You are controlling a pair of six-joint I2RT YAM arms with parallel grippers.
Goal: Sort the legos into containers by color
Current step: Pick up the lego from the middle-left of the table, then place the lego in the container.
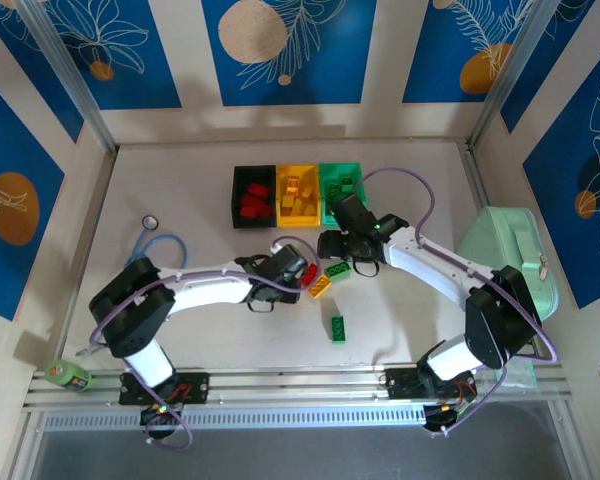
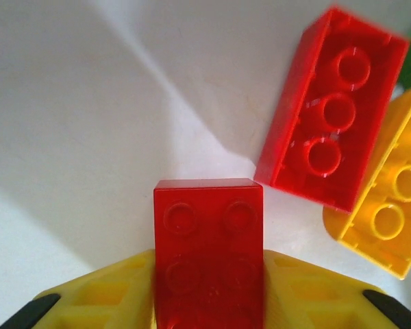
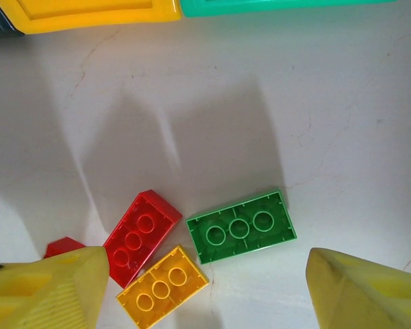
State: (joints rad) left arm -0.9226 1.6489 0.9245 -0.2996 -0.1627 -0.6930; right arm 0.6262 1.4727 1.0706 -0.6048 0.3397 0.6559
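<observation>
Left end effector [image 2: 209, 291] clenches red brick [image 2: 209, 226] (two studs across) — right end effector [image 3: 212, 291] released.

Joined black, yellow, green plastic bins [image 1: 237, 200] near table's [image 1: 170, 170] far edge; loose red, yellow, green studded bricks [image 3: 239, 227] flat mid-table; one red brick [image 2: 209, 253] pinched.

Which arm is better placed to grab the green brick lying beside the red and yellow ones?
Right. The right tool hangs open over the green brick; the left tool grips a red brick.

Three bins [image 1: 298, 167] joined in a row. Outside them I count two red bricks [image 2: 332, 113], one yellow brick [image 1: 321, 286] and two green bricks [image 1: 337, 328]. Those inside are too heaped to count.
</observation>
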